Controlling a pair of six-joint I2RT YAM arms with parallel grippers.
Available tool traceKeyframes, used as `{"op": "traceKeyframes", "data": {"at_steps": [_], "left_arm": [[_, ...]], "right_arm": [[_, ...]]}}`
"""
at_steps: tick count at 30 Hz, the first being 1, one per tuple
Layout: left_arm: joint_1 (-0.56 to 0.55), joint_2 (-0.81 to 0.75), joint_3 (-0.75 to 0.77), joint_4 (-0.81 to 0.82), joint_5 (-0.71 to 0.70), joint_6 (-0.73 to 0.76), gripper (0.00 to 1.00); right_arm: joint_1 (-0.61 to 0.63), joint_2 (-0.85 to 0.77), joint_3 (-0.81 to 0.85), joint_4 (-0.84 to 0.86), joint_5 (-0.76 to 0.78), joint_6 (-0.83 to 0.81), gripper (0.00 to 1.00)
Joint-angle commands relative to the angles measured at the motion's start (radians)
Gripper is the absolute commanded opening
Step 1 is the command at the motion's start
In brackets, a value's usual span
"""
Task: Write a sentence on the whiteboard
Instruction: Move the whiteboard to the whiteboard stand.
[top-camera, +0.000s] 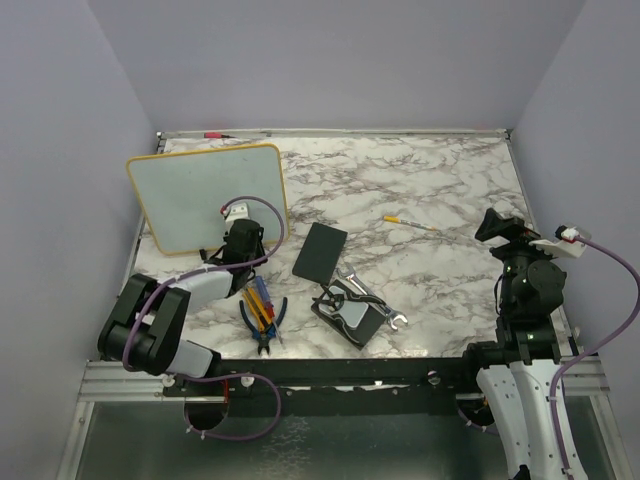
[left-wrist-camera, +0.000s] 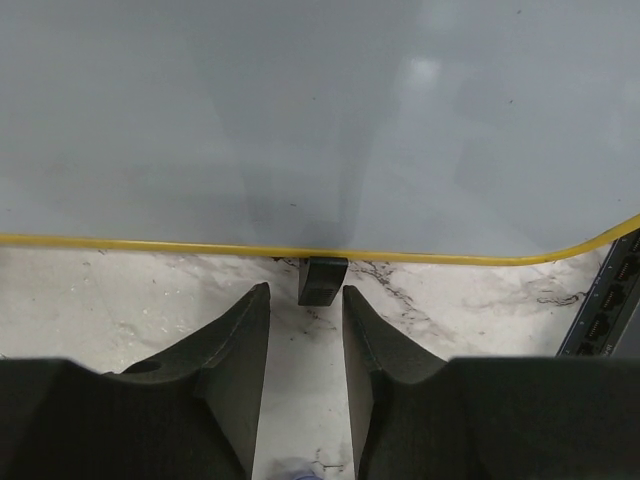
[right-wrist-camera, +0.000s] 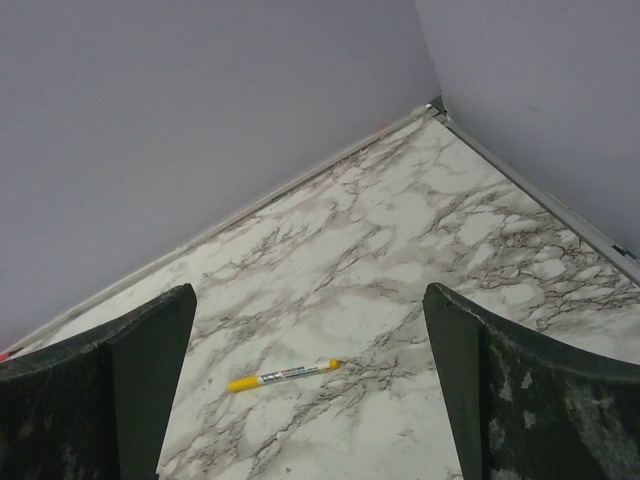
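Left wrist view: my left gripper sits right at the bottom edge of the whiteboard. Its fingers are a narrow gap apart with nothing between them, lined up with the board's little black foot. Board stands at the far left of the table. My right gripper hangs wide open and empty, with a yellow marker lying on the marble beyond it.

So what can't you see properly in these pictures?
Top view: the left gripper, hidden under its own wrist and cable.
Left wrist view: the top of the whiteboard, cut off by the frame edge.
Right wrist view: the print on the yellow marker, too small to read.
Top view: the small tools beside the black pad, too small to name.
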Motion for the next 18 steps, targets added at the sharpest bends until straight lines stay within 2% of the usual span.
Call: {"op": "traceKeyframes", "data": {"at_steps": [1,12,15,18], "left_arm": [[0.004,0.019,0.032,0.035,-0.029,0.009,0.35],[0.002,0.082,0.065,0.047,-0.045,0.028,0.32],[0.000,0.090,0.068,0.051,-0.047,0.029,0.27],[-0.008,0.099,0.069,0.050,-0.053,0.030,0.26]], "right_arm": [[-0.003,-0.003,-0.013,-0.015,-0.007,0.006,1.00],[-0.003,0.001,-0.012,-0.015,-0.007,0.008,1.00],[-0.003,0.001,-0.013,-0.015,-0.006,0.007,1.00],[-0.003,0.003,-0.016,-0.013,-0.007,0.010,1.00]]}}
